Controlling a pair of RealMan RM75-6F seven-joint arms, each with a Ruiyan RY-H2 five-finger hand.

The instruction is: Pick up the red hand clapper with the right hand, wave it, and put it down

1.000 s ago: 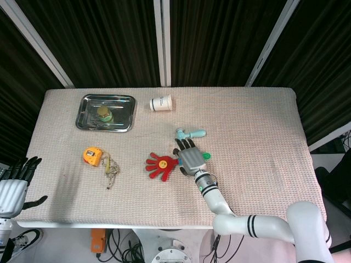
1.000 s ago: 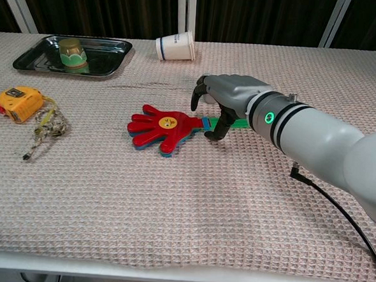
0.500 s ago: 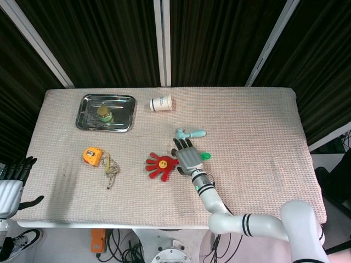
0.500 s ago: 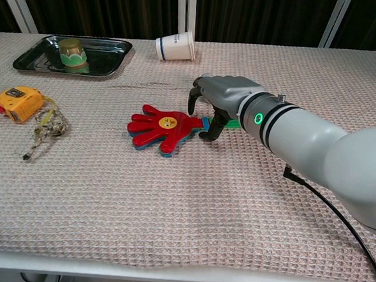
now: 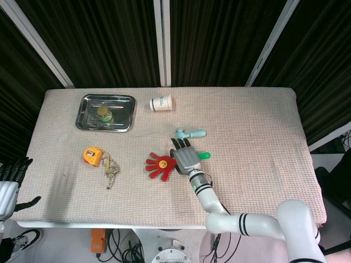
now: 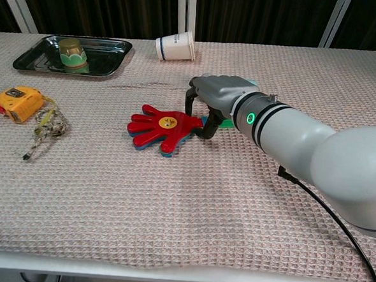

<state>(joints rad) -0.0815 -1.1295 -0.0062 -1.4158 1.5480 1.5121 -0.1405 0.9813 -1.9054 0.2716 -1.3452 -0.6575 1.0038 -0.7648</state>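
Our fingers (image 6: 191, 101) on the right hand (image 6: 217, 97) curl downward, apart, over the green handle of the red hand clapper (image 6: 160, 128), not closed on it yet. The clapper lies flat on the bench (image 6: 171, 204), long axis left-right, palm left of the hand. The left hand (image 5: 8, 183) waits far left, holding nothing.

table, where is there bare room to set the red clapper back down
Bare cloth: the table's stretch to the right of the right robot hand, and the front strip below the red hand clapper. Crowded: the far edge with tray and paper cup, and the side with the tape measure.
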